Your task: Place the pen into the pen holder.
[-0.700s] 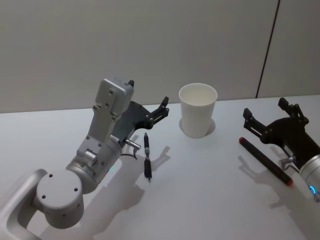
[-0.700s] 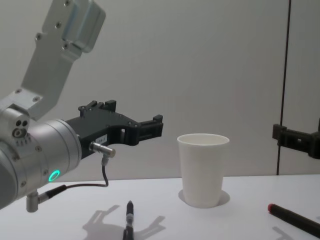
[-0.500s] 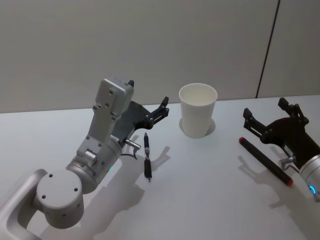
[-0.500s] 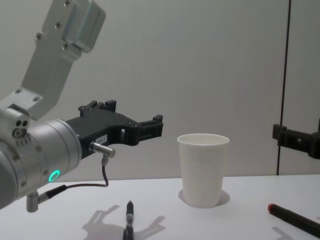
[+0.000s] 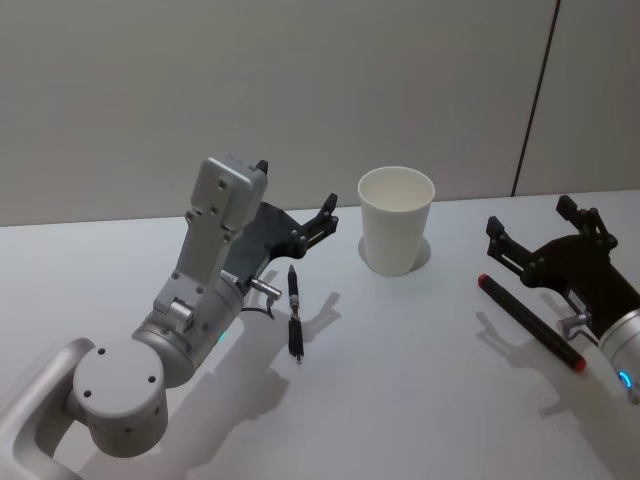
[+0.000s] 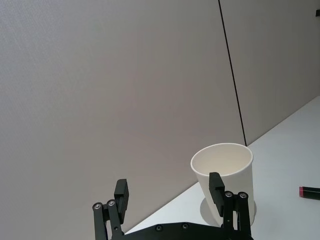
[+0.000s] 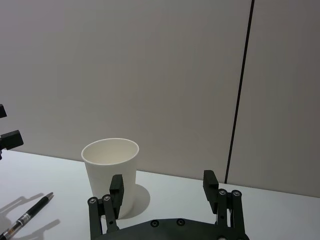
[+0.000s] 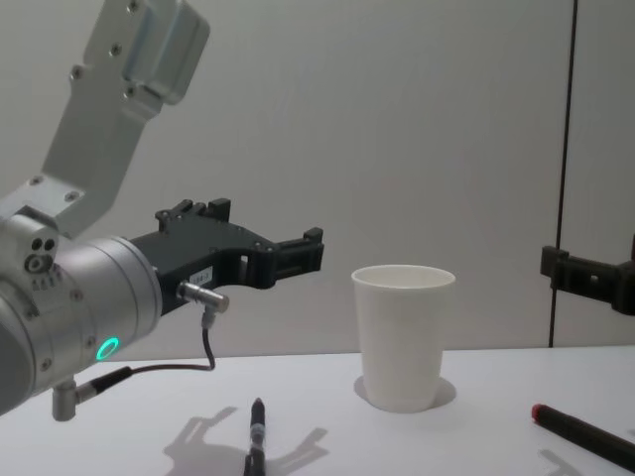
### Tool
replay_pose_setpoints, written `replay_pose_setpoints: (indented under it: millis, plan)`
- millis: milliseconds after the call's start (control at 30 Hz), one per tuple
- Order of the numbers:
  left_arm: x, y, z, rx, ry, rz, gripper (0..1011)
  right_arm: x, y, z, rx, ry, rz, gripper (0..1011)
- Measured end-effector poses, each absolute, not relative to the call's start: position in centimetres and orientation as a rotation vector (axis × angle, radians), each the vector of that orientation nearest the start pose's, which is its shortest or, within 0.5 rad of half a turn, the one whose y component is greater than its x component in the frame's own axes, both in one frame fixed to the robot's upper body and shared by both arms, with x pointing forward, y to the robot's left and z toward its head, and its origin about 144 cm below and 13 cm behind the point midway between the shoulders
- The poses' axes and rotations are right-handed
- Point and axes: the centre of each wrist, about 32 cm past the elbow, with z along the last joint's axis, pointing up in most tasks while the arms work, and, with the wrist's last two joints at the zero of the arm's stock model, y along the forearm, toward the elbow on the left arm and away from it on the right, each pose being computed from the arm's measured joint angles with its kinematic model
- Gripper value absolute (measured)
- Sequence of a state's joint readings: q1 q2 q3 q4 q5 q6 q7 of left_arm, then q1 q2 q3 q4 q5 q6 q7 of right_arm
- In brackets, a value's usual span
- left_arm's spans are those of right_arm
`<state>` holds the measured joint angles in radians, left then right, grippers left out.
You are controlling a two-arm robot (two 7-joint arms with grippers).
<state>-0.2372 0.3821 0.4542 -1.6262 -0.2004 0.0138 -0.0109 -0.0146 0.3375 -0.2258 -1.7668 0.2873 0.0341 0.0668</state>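
A slim black pen (image 5: 294, 312) lies on the white table, left of the pen holder (image 5: 396, 235), a plain white paper cup standing upright. My left gripper (image 5: 297, 190) hangs open and empty above the pen's far end, well off the table, pointing toward the cup. The chest view shows the pen (image 8: 256, 436) below that gripper (image 8: 263, 233), with the cup (image 8: 402, 337) to their right. From the left wrist, the open gripper (image 6: 169, 187) faces the cup (image 6: 225, 175). My right gripper (image 5: 531, 217) hovers open at the right; its wrist view has the gripper (image 7: 163, 182) before the cup (image 7: 110, 170).
A thicker black marker with red ends (image 5: 530, 322) lies on the table under my right gripper, right of the cup. The white table (image 5: 400, 400) runs back to a grey wall close behind the cup, with a dark vertical seam (image 5: 535, 100).
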Motion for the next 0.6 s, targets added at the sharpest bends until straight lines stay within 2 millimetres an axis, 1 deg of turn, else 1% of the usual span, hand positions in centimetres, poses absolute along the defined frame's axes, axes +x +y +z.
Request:
replay_pose_setpoints:
  millis: [600]
  plan:
    - [49.20, 19.84, 120.44, 0.061, -0.268, 1.124, 1001, 44.33, -23.71, 118.87, 0.026, -0.075, -1.230, 1002]
